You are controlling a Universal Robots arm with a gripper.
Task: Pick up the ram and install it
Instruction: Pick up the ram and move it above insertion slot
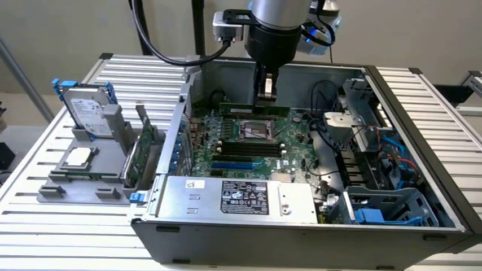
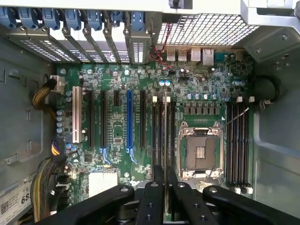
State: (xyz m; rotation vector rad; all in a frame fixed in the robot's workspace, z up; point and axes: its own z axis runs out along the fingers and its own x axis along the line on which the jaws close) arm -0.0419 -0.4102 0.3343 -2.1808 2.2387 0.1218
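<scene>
The ram (image 1: 253, 109) is a long thin green stick, held level above the motherboard (image 1: 297, 138) inside the open computer case. My gripper (image 1: 263, 101) reaches straight down from above and is shut on the stick's middle. In the wrist view the ram (image 2: 165, 136) appears edge-on as a thin strip between the black fingers (image 2: 153, 197) of my gripper (image 2: 165, 187). It runs parallel to the black memory slots (image 2: 159, 126) next to the CPU socket (image 2: 200, 150). It does not touch a slot.
More memory slots (image 2: 238, 140) lie on the socket's other side. A power supply (image 1: 233, 195) fills the case front, with cables and a blue drive cage (image 1: 384, 209) at the exterior view's right. A grey stand (image 1: 83, 175) holds a hard drive (image 1: 89, 113) and a green expansion card (image 1: 143, 149).
</scene>
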